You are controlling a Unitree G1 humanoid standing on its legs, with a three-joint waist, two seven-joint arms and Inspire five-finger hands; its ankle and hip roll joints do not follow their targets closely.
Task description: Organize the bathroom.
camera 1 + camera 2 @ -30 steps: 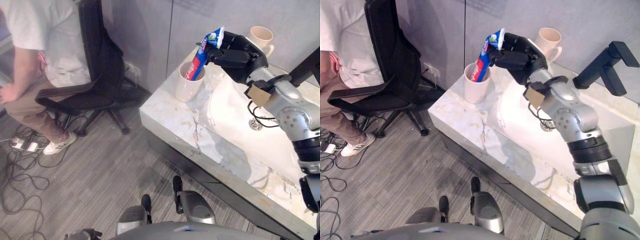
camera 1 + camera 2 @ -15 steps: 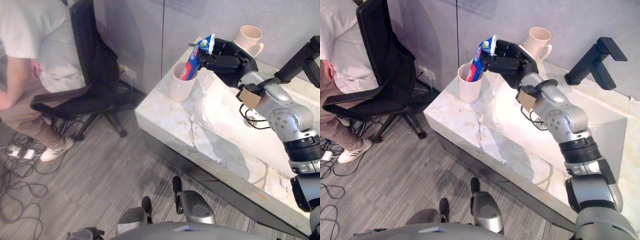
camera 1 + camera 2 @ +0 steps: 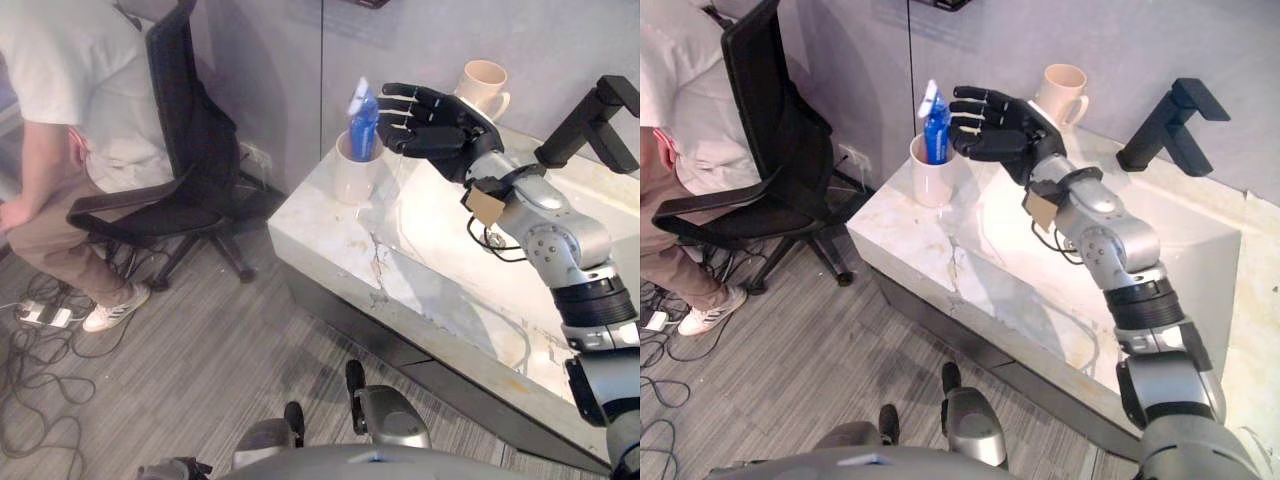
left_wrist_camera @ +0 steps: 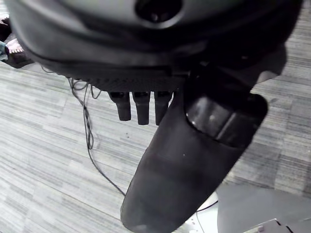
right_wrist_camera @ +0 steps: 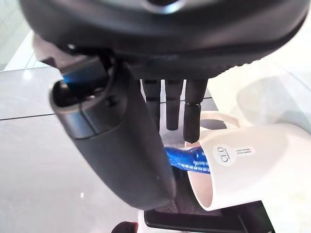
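Blue toothpaste tube [image 3: 363,124] now stands in the white cup [image 3: 353,171]; the right hand [image 3: 1002,125], fingers released, hovers just beside it, item stowed.

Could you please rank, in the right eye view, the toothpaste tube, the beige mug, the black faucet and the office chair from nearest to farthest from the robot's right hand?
From the right hand:
1. Toothpaste tube, standing in the white cup at the counter's left corner, just past the fingertips.
2. Beige mug, by the back wall behind the hand.
3. Black faucet, farther right along the wall.
4. Office chair, on the floor, far left.
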